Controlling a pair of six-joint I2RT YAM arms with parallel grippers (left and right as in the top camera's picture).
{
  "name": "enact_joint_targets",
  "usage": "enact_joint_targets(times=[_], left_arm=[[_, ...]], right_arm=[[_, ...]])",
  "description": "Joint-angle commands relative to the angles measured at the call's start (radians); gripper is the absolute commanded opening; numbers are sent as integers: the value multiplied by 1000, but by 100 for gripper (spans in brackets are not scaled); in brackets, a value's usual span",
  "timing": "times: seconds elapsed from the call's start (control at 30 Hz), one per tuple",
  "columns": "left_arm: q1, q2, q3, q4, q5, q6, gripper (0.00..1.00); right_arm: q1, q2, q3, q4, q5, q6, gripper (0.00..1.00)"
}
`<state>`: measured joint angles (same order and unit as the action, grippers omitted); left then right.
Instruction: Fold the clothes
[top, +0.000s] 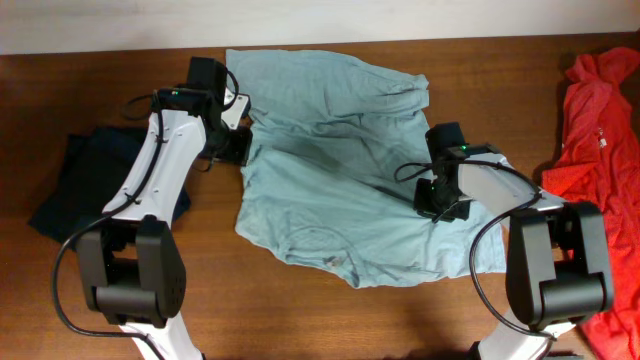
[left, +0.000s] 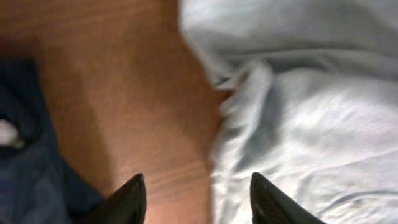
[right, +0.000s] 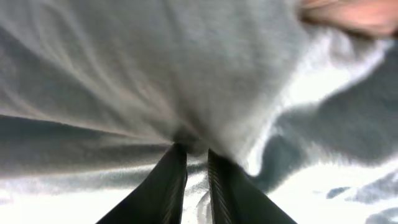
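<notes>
Beside T-shirt (top: 340, 180): navy garment (top: 80, 185), red garment (top: 600, 140); left gripper (left: 196, 183) wide, right gripper (right: 196, 150) pinching it.

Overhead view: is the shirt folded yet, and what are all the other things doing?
T-shirt: spread out, wrinkled, not folded.
left fingers: open, holding nothing.
right fingers: closed, pinching the T-shirt.
navy garment: crumpled, untouched.
red garment: crumpled, untouched.

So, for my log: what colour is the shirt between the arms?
The shirt is pale grey-blue, plain; overhead shows it best.
</notes>
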<state>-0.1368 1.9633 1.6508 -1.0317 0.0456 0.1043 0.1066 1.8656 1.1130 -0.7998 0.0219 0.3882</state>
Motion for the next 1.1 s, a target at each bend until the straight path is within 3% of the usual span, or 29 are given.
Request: enact_joint_targets(times=[0.0, 0.1, 0.3, 0.47, 0.67, 0.83, 0.97, 1.07], left_arm=[[14, 8, -5, -13, -50, -3, 55], [15, 8, -59, -1, -32, -3, 55], [15, 8, -227, 160, 176, 6, 55], [15, 8, -356, 316, 389, 124, 54], [8, 8, -377, 343, 447, 214, 52], [0, 21, -378, 365, 437, 230, 32], [0, 43, -379, 380, 435, 230, 1], [0, 45, -378, 360, 382, 214, 0]], right_arm=[[-15, 48, -17, -14, 149, 40, 18], [-35, 48, -17, -34, 187, 71, 18], [-69, 48, -17, -53, 180, 81, 18], [-68, 48, -17, -51, 170, 81, 18], [-68, 48, -17, -49, 170, 81, 18], [-68, 48, -17, -49, 170, 81, 18], [-68, 48, -17, -50, 170, 81, 18], [-68, 48, -17, -50, 170, 81, 18]])
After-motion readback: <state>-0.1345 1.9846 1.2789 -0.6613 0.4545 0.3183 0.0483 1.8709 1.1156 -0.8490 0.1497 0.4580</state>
